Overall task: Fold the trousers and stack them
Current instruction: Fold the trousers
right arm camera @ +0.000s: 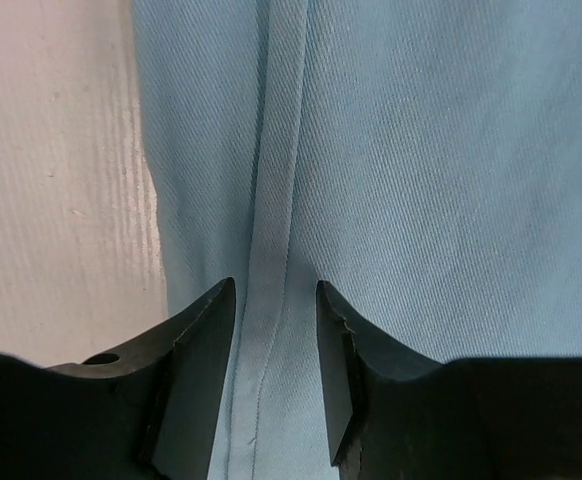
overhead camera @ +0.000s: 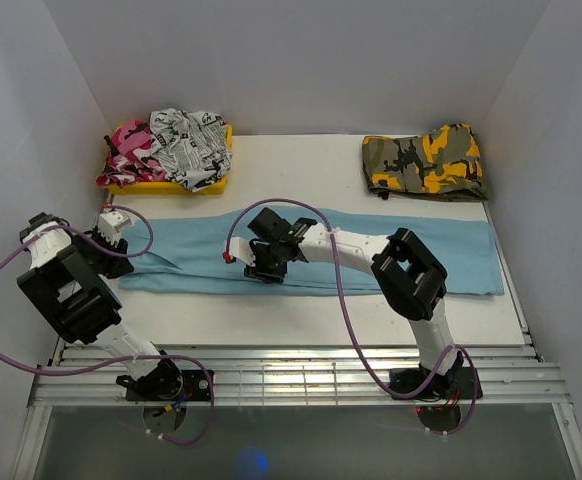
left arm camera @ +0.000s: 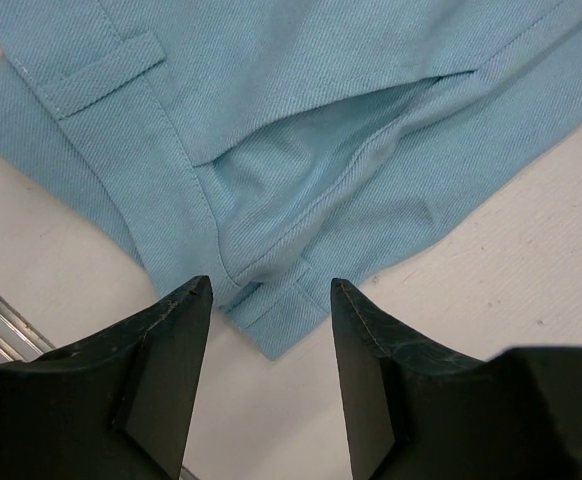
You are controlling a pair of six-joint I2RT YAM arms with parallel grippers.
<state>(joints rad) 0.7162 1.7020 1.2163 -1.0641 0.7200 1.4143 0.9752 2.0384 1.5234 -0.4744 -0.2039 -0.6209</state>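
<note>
White walls close in a pale table (overhead camera: 301, 310), and across its middle the trousers (overhead camera: 391, 255) lie flat at full length, light blue, waist towards the left and leg ends reaching the right edge. Behind them, well apart, sit a folded camouflage garment (overhead camera: 426, 165) at the far right and a yellow tray (overhead camera: 206, 182) with a heap of patterned clothes (overhead camera: 176, 140) at the far left. The left gripper (left arm camera: 269, 285) hovers at the waist end, jaws wide and holding nothing, the near waist corner (left arm camera: 271, 335) showing between its fingers. The right gripper (right arm camera: 274, 288) hangs over mid-length, jaws parted more narrowly and also holding nothing, astride a long seam (right arm camera: 276, 200) close to the cloth's edge. The step in hand looks like taking hold for a first fold; it would go best if each gripper pinches every layer at the near edge, both then lifting together so the cloth carries over without dragging or bunching. Whether either set of fingertips touches the fabric cannot be told. How many layers lie under the right gripper is hidden, and the opened pocket beside a belt loop (left arm camera: 101, 75) could snag.
</note>
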